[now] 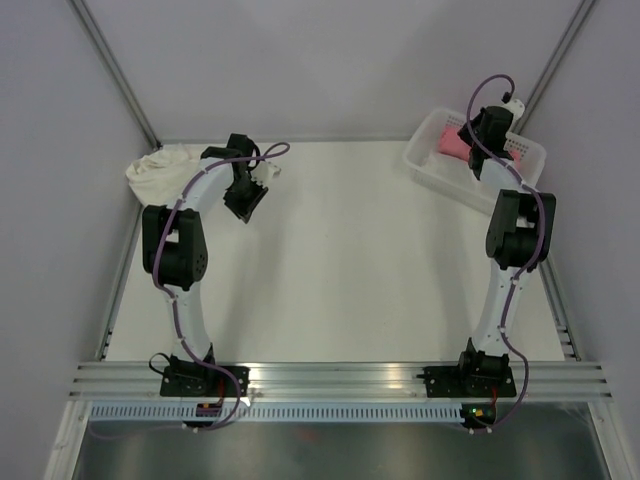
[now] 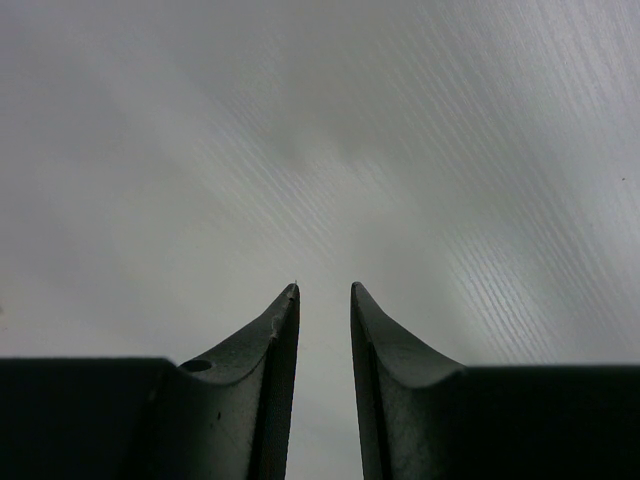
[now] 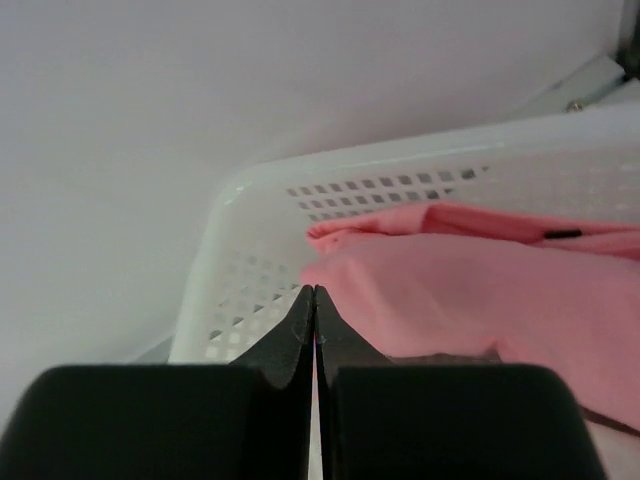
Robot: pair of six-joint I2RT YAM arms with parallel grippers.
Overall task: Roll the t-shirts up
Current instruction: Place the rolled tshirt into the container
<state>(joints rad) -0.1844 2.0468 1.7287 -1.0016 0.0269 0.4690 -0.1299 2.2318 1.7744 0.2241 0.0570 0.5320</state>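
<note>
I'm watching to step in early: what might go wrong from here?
The right gripper is shut beside the salmon pink t-shirt in the white perforated plastic basket; no fabric shows between its fingers, so it may lift empty. If it did catch cloth, the basket might drag along. The crumpled cream t-shirt sits at the far left edge of the white table and might be pushed off.

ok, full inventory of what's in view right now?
table: 1, white, under everything
basket: 1, white perforated, table's far-right corner
pink t-shirt: 1, salmon pink, in the basket
cream t-shirt: 1, off-white, bunched at the far-left corner
left gripper: 1, black, open over bare table
right gripper: 1, black, shut, in the basket at the pink t-shirt's edge; pinch on cloth unclear
</note>
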